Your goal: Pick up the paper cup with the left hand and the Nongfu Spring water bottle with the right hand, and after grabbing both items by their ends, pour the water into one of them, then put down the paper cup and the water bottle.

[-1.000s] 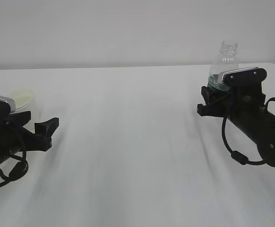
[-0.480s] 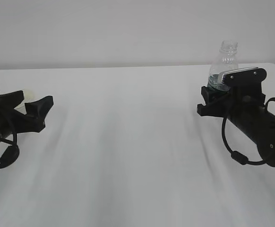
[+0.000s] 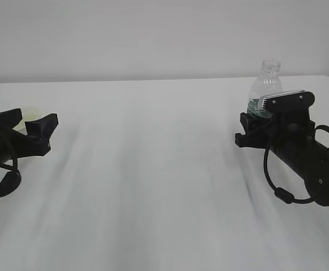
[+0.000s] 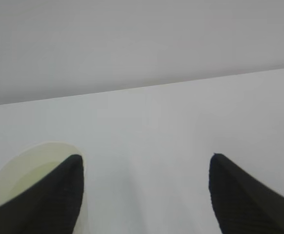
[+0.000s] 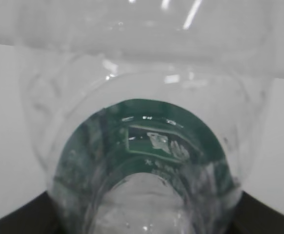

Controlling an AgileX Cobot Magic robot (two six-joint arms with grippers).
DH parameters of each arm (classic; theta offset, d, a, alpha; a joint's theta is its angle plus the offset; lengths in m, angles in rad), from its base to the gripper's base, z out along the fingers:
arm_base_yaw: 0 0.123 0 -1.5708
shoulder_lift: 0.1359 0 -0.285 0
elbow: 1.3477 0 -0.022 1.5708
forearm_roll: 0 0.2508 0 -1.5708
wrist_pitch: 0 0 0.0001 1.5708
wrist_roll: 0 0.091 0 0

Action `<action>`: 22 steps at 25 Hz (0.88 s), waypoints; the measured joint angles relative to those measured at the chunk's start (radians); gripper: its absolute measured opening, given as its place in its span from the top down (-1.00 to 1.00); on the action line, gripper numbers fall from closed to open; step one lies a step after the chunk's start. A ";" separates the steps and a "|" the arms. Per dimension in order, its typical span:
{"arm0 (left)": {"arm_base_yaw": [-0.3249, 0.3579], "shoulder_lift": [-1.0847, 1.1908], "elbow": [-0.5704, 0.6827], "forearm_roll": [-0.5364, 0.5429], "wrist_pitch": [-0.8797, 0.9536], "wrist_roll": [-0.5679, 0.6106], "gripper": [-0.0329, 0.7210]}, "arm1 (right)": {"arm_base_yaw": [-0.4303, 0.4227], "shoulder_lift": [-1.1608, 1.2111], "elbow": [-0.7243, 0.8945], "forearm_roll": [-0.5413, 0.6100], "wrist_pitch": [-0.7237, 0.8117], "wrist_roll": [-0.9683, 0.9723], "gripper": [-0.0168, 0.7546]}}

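Right tool (image 3: 254, 129) clamped on water bottle (image 3: 264, 86) — left tool (image 3: 35, 129) spread wide beside paper cup (image 4: 32, 171) (white counter (image 3: 153, 169)).

From my feed the counter (image 3: 153, 169) is plain white with soft lengthwise creases, looks like a cloth cover, and it fills most of the exterior view. Behind it I see a bare pale grey-white wall (image 3: 153, 39) meeting the counter's far edge in a straight line; the counter's far right corner is just in view. Lighting reads even and diffuse, only faint shadows on the white surface; both wrist views give the same white counter and blank wall.
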 joint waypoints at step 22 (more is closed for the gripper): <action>0.000 0.000 0.000 -0.007 0.004 0.002 -0.59 | 0.000 0.095 -0.026 0.020 -0.079 0.000 -0.09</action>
